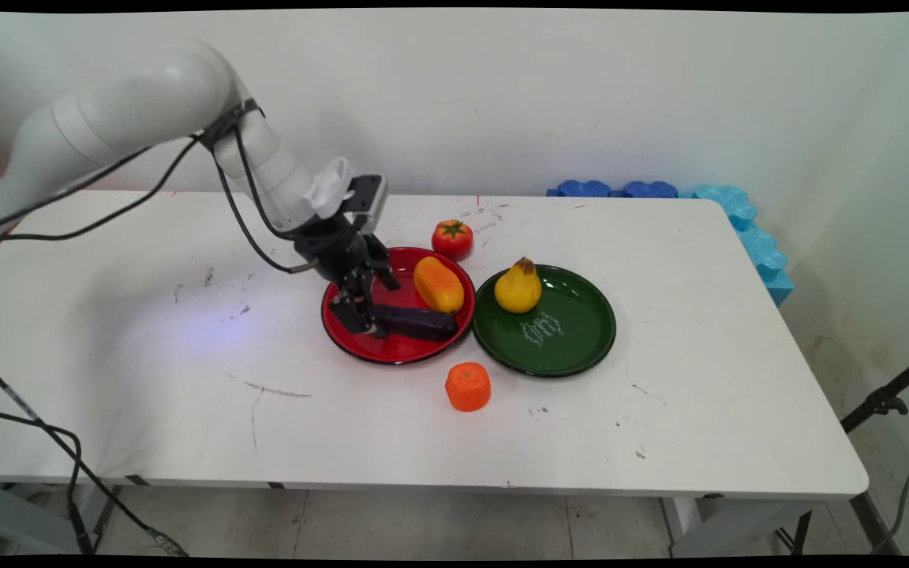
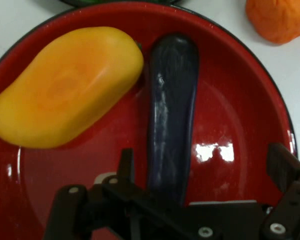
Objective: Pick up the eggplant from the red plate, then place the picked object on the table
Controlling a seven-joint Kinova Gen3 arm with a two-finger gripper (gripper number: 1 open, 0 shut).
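My gripper (image 1: 361, 319) reaches down into the red plate (image 1: 399, 348) at the left end of a dark purple eggplant (image 1: 417, 322). In the hand view the eggplant (image 2: 172, 100) lies lengthwise on the red plate (image 2: 240, 100), its near end between the fingers of my gripper (image 2: 205, 165). The left finger stands close beside it and the right finger is well apart, so the gripper is open. A yellow-orange mango (image 2: 65, 90) lies on the plate right next to the eggplant; in the main view the mango (image 1: 439, 284) is at the plate's far right.
A red tomato (image 1: 452, 238) sits on the table behind the red plate. A yellow pear (image 1: 518, 287) stands on a green plate (image 1: 573, 339) to the right. An orange fruit (image 1: 468, 386) lies in front of both plates. Blue foam blocks (image 1: 738, 211) line the far right edge.
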